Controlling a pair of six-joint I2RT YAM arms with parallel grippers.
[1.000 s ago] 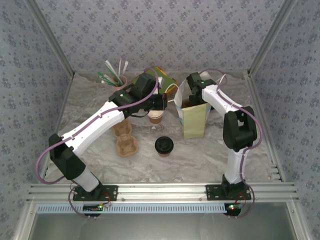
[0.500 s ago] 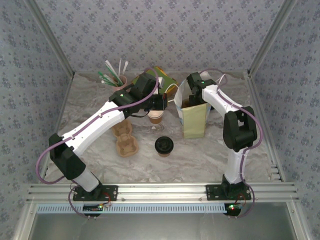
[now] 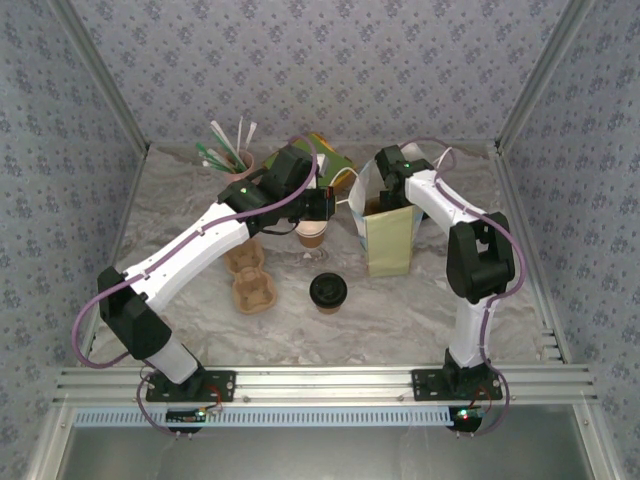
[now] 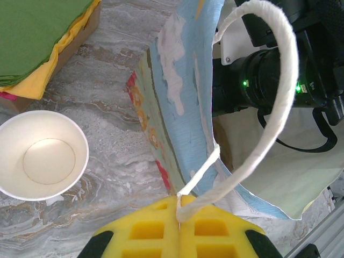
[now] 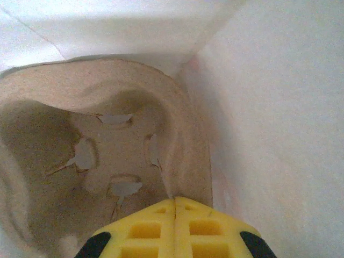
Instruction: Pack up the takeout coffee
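Observation:
The takeout coffee (image 3: 328,290), a small brown cup with a black lid, stands upright mid-table, apart from both grippers. Behind it stands the blue-and-green paper bag (image 3: 388,238), mouth open. My left gripper (image 4: 178,207) is shut on the bag's white cord handle (image 4: 279,107), at the bag's left side (image 3: 335,205). My right gripper (image 5: 175,201) reaches down into the bag (image 3: 385,195), shut on the rim of a brown cardboard cup carrier (image 5: 102,161) lying inside against the white wall (image 5: 279,107).
A lidless brown cup with a white inside (image 3: 312,235) (image 4: 40,156) stands just left of the bag. A second cardboard carrier (image 3: 250,275) lies to the left. Green and yellow napkins (image 4: 37,37) and a cup of straws (image 3: 228,155) sit at the back.

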